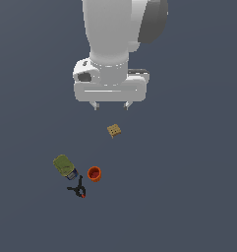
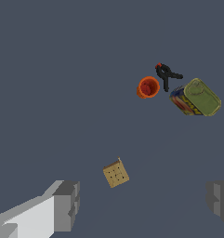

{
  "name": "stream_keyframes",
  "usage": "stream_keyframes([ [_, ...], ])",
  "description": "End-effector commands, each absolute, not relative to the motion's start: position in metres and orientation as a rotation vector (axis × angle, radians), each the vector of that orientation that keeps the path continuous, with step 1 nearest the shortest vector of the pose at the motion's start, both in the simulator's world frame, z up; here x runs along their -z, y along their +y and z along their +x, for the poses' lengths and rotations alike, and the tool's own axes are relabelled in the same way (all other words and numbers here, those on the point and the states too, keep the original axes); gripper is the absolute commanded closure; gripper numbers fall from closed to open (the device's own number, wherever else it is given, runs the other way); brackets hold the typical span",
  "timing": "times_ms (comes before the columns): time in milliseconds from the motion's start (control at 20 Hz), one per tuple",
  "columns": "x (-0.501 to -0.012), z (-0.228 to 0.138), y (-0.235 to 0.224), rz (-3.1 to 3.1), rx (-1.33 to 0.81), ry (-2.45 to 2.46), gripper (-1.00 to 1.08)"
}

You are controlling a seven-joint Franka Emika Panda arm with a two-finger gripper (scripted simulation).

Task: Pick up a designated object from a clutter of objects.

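Observation:
The designated object, a small tan square block (image 1: 114, 130) with dark dots on its face, lies alone on the grey floor; the wrist view shows the block (image 2: 115, 174) too. My gripper (image 1: 110, 105) hangs open above and a little behind it, nothing between its fingers (image 2: 66, 205). The rest of the clutter sits apart from the block, toward the exterior view's lower left: an olive-green can (image 1: 64, 166), a small orange cup (image 1: 94, 173) and a black clamp with red tips (image 1: 78, 189).
In the wrist view the can (image 2: 197, 97), cup (image 2: 148, 87) and clamp (image 2: 166, 74) form a tight group well away from the block. The grey floor (image 1: 189, 197) stretches flat on all sides.

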State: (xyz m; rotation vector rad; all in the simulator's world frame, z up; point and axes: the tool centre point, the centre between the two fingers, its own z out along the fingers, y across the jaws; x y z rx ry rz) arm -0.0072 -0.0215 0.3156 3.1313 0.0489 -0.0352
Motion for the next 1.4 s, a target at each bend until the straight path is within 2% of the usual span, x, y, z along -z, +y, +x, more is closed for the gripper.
stream_keyframes([
  [0, -0.312, -0.007, -0.021, 3.131, 0.036, 0.056, -0.92],
  [350, -0.286, -0.01, -0.022, 3.131, 0.033, 0.116, -0.92],
  [700, -0.239, -0.02, -0.022, 3.126, 0.028, 0.226, -0.92],
  [1350, -0.132, -0.068, -0.022, 3.098, 0.014, 0.504, -0.92],
])
